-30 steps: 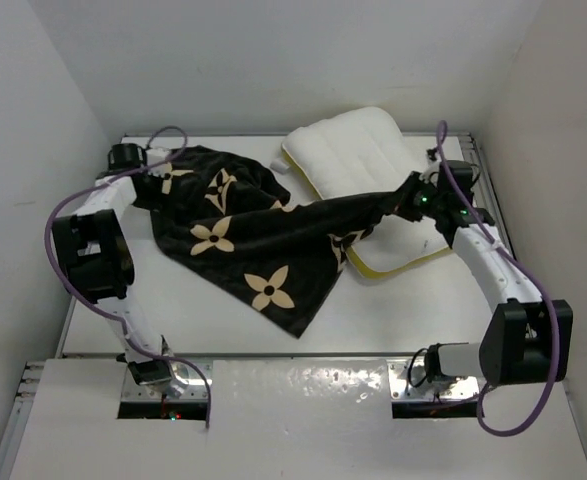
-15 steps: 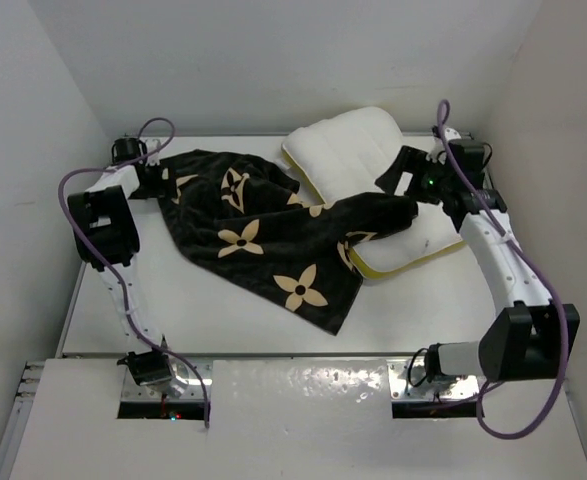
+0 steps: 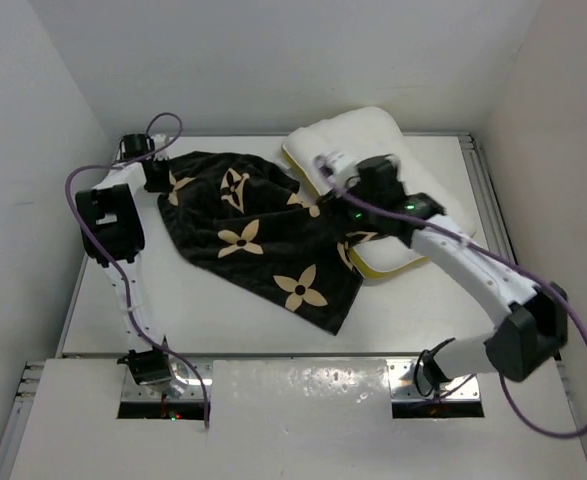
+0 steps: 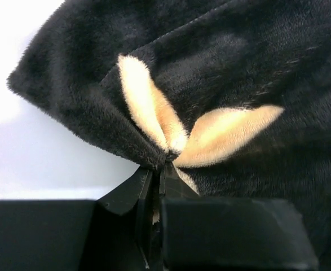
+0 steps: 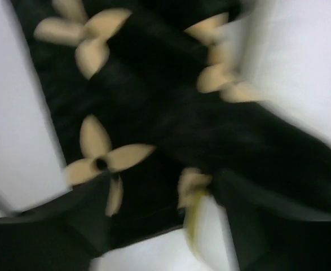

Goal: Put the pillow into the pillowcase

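Two hands are working on a black flower-print pillowcase (image 3: 253,240) spread across the counter (image 3: 423,300): the left hand (image 4: 158,169) is pinching its far-left corner tight, apparently to anchor the cloth, while the right hand (image 3: 338,175), fingers apart and empty, is hovering over the edge lapping the white quilted pillow (image 3: 358,140), which is lying outside the case at the far right

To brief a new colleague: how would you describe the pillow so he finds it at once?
On the white table, look far right. The pillow lies there, its near edge under the black flowered pillowcase. It alone is plump, white, quilted, yellow-edged.
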